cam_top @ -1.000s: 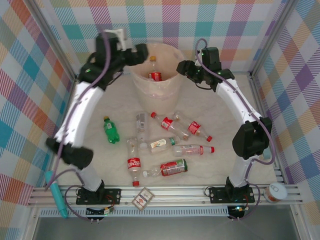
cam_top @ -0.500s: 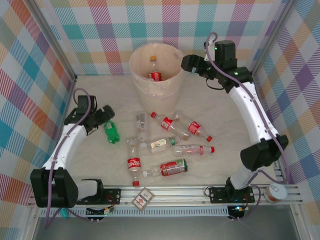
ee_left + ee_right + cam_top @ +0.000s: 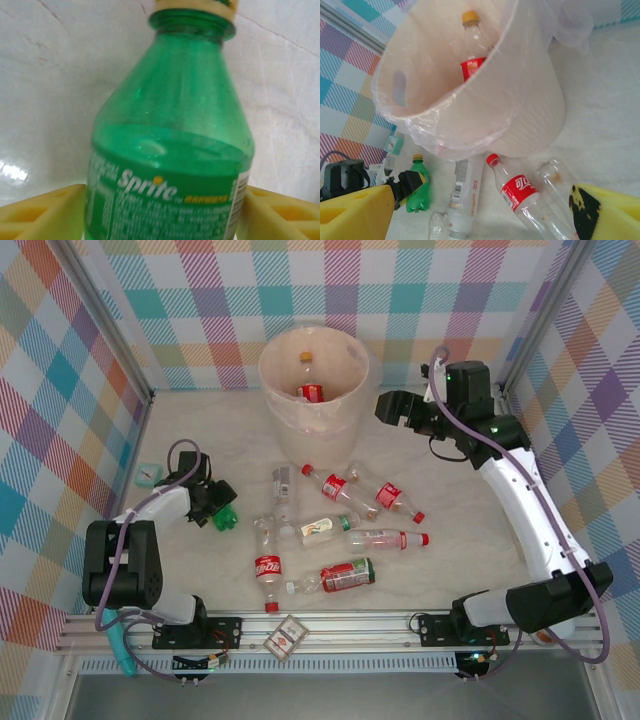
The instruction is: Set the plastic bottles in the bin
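Observation:
The green Sprite bottle (image 3: 170,125) lies on the table at the left (image 3: 229,518). My left gripper (image 3: 214,504) is open and straddles it, with a yellow finger (image 3: 45,212) close against each side. Several clear bottles with red caps and labels (image 3: 330,485) (image 3: 268,565) lie mid-table, next to a white-green labelled one (image 3: 322,528). The beige bin (image 3: 310,425) stands at the back with a red-labelled bottle (image 3: 310,392) inside. My right gripper (image 3: 390,408) hangs open and empty to the right of the bin (image 3: 530,100), above a red-labelled bottle (image 3: 517,190).
A teal tube (image 3: 112,635) leans at the front left corner. A small card box (image 3: 285,637) lies on the front rail. A small teal square (image 3: 150,473) sits by the left wall. Plaid walls close in three sides.
My left arm swung from the bin's left rim down to the green bottle and its fingers now straddle it. My right gripper drew back rightward from the bin's rim.

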`<state>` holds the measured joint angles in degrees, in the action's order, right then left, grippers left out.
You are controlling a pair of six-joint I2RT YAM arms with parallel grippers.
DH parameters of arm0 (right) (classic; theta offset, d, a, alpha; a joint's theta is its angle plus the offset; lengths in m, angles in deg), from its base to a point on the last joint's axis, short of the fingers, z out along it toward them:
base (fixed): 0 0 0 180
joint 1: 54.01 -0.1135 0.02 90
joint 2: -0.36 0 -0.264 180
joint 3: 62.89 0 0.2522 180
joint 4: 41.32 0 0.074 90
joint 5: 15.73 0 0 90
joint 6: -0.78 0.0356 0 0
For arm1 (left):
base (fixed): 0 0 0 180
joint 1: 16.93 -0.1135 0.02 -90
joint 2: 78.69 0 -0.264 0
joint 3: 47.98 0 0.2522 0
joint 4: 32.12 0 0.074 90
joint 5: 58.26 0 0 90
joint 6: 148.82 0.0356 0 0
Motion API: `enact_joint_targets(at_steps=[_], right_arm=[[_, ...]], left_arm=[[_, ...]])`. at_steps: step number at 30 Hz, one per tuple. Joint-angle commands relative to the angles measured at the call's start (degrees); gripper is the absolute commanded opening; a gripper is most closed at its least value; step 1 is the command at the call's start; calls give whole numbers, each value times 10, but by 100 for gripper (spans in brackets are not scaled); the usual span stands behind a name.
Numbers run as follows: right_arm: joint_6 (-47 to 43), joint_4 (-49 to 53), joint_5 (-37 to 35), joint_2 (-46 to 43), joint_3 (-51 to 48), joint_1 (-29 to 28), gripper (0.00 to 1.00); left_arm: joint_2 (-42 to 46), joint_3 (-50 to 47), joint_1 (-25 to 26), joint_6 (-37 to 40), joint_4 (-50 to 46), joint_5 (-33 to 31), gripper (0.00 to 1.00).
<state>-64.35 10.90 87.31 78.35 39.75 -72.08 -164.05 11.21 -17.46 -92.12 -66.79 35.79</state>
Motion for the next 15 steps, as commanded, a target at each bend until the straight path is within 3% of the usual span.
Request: enact_joint_targets(at_steps=[1, 6, 15], right_arm=[[26, -34, 10, 1, -29, -1, 89], [79, -128, 34, -9, -105, -1, 87], [91, -136, 37, -17, -129, -1, 84]], left_arm=[[-7, 1, -2, -6, 22, 2, 63], [41, 61, -2, 41, -51, -40, 51], [91, 326, 25, 67, -102, -32, 50]])
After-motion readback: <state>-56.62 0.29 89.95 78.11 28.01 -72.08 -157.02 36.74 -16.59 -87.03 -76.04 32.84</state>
